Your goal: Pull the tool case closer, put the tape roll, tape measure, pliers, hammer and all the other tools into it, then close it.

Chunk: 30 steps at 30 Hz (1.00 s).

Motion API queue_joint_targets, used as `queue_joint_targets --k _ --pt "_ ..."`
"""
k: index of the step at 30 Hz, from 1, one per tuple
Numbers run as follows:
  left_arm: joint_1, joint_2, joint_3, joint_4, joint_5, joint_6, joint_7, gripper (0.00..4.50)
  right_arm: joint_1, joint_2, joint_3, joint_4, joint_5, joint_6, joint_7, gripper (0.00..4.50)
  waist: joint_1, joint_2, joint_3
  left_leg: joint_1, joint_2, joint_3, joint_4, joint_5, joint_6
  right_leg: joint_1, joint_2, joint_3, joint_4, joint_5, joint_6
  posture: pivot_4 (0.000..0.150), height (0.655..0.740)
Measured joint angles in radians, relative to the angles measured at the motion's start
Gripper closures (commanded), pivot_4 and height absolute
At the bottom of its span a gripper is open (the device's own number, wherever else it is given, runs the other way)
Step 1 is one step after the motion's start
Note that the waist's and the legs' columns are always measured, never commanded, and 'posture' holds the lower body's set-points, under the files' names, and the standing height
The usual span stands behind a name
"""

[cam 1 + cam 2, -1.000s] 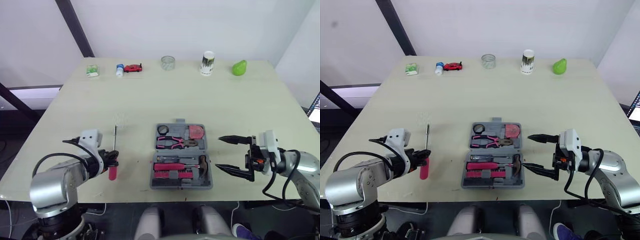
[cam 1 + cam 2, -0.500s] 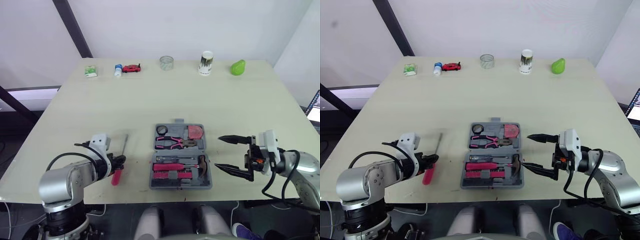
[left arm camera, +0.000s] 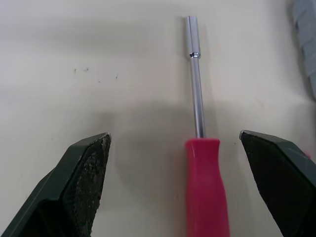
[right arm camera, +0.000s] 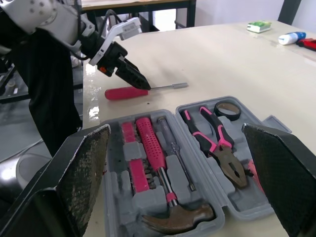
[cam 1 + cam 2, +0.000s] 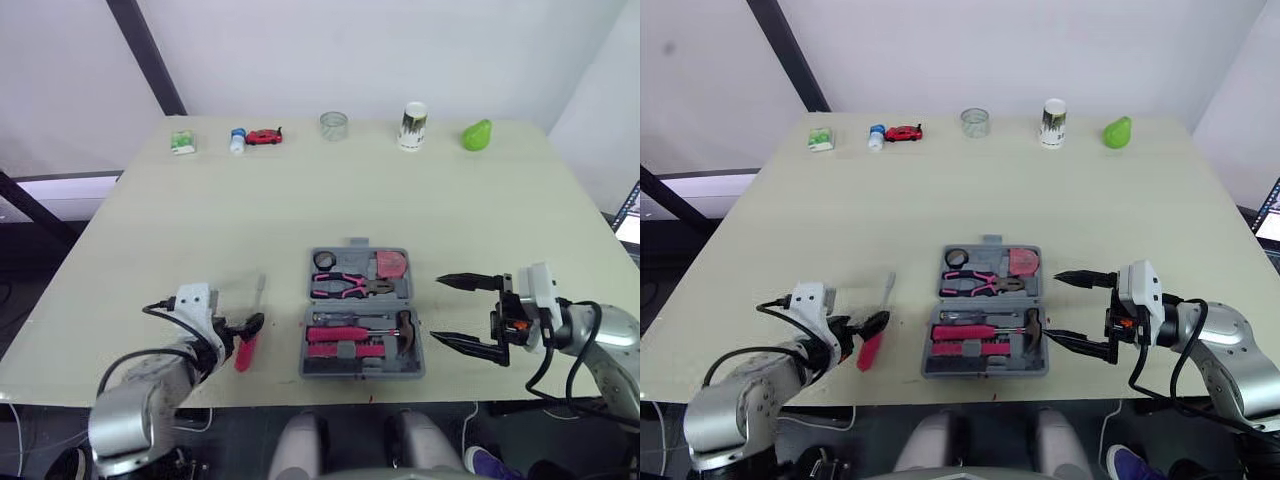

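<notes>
Step in hand, my guess: picking up loose red driver [image 3: 206,183]. It lay on surface [image 5: 300,190], just left of open tool case [image 5: 362,373]. Left gripper [image 5: 243,326] fingers wide, either side of handle. Right gripper [image 5: 437,307] fingers wide, beside case. Next: pinch handle, lift, put in case.

Left arm [image 5: 130,415]: rounded silver-grey metal shell, white housing at the wrist, black cable looping along the forearm. Right arm [image 5: 605,330]: matching silver shell, white wrist block, black cables, small orange mark at the wrist. Left gripper [image 3: 174,135] and right gripper [image 5: 437,308]: two black tapered fingers each, with rough-textured inner pads [image 3: 94,163].
</notes>
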Motion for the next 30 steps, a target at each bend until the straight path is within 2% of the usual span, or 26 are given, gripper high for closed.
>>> queue_joint_targets --k 3,5,14,17,18,21,22,23,24,30 --pt "0.069 -0.016 -0.040 0.003 0.016 -0.121 -0.004 0.05 0.001 -0.001 0.000 0.000 0.000 0.000 0.000 0.00 0.000 0.000 0.000 -0.001 0.000 -0.001 0.000 0.000 0.000 0.000 0.000 0.001 0.000 0.000 0.000 0.150 0.7400" --pt "0.153 -0.017 -0.107 0.017 0.052 -0.286 -0.016 0.05 0.000 -0.003 0.000 0.000 0.000 0.000 0.000 0.00 0.000 0.000 0.000 0.000 0.000 0.000 0.000 0.000 0.000 0.000 0.000 0.001 0.000 0.000 0.000 0.150 0.7400" --pt "0.174 -0.047 -0.160 0.125 0.084 -0.511 0.003 0.05 -0.009 -0.004 0.000 0.000 0.002 0.001 0.000 0.00 -0.003 0.000 0.000 0.000 0.000 0.001 0.000 0.000 0.000 0.000 0.001 0.000 -0.002 0.000 0.000 0.150 0.7400" --pt "0.173 -0.047 -0.159 0.166 0.095 -0.559 0.019 0.90 -0.009 -0.004 0.000 0.000 0.003 0.001 0.000 0.00 -0.003 0.000 0.000 0.000 0.000 0.001 0.000 0.000 0.000 0.000 0.001 0.000 -0.002 0.000 0.000 0.150 0.7400" --pt "0.173 -0.048 -0.158 0.170 0.096 -0.567 0.026 1.45 -0.009 -0.004 0.000 0.000 0.003 0.001 -0.001 0.00 -0.002 0.000 0.000 0.000 0.000 0.001 0.000 0.000 0.000 0.000 0.001 0.000 -0.002 0.000 0.000 0.150 0.7400" --pt "0.174 -0.057 -0.164 0.173 0.096 -0.572 0.042 2.76 -0.009 -0.004 0.000 0.000 0.003 0.001 -0.001 0.00 -0.001 0.000 0.000 0.000 0.000 0.002 0.000 0.000 0.000 0.000 0.001 0.000 -0.002 0.000 0.001 0.150 0.7400" --pt "0.173 -0.060 -0.165 0.174 0.096 -0.572 0.048 3.35 -0.009 -0.004 0.000 0.000 0.004 0.001 -0.001 0.00 -0.002 0.000 0.000 0.000 0.000 0.002 0.000 0.000 0.000 0.000 0.001 0.000 -0.002 0.000 0.001 0.150 0.7400" --pt "0.170 -0.062 -0.170 0.174 0.091 -0.573 0.050 3.69 -0.009 -0.004 0.000 0.000 0.004 0.001 -0.002 0.00 -0.001 0.000 0.000 0.000 0.000 0.003 0.000 0.000 0.000 0.000 0.001 0.000 -0.002 0.000 0.001 0.150 0.7400" --pt "0.166 -0.064 -0.171 0.176 0.090 -0.573 0.054 3.91 -0.009 -0.004 0.000 -0.001 0.004 0.001 -0.002 0.00 -0.001 0.001 0.000 0.000 0.000 0.003 -0.001 0.000 0.000 0.000 0.001 0.000 -0.002 0.000 0.001 0.150 0.7400" --pt "0.155 -0.055 -0.177 0.185 0.092 -0.573 0.062 3.91 -0.006 -0.004 0.000 -0.017 0.004 0.001 -0.004 0.00 -0.002 0.003 -0.002 0.000 0.000 0.004 -0.001 0.000 0.000 0.000 0.002 0.000 -0.002 0.000 0.000 0.150 0.7400"
